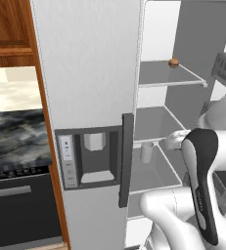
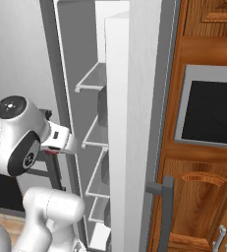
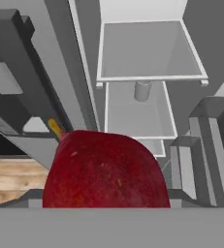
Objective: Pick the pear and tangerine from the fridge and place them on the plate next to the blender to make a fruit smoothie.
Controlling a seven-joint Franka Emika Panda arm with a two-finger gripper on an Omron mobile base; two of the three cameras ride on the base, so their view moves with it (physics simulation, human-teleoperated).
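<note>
Closest in, in the hand view: gripping a dark red pear (image 3: 106, 169) with a short yellow stem, the fruit pressed right up against the camera and covering the fingertips. From the right base view, gripper (image 2: 51, 150) out in front of the open fridge (image 1: 90, 73), with a sliver of red showing under the white hand; fingers wide apart around the fruit, as far as can be told. Held in the air, clear of every shelf, over a strip of wooden floor (image 3: 11, 179).

Just beyond, to the left in the left base view: shut fridge door, with its recessed dispenser panel (image 1: 92, 156) and dark vertical handle (image 1: 126, 158) along the inner edge. Left of that, a black-fronted appliance (image 1: 16, 205) under a marbled counter. On the far side in the right base view, wooden cabinets (image 2: 203, 197) framing a dark glass panel (image 2: 213, 113).

Deeper, inside the compartment: pale grey shelves stacked one above another. On the middle shelf, a small pale cup (image 1: 146, 152), upright, toward the back, about midway across.

Farthest and highest: tangerine (image 1: 173, 62), small and orange-brown, on the upper shelf toward the back, well apart from the cup and from the gripper.
</note>
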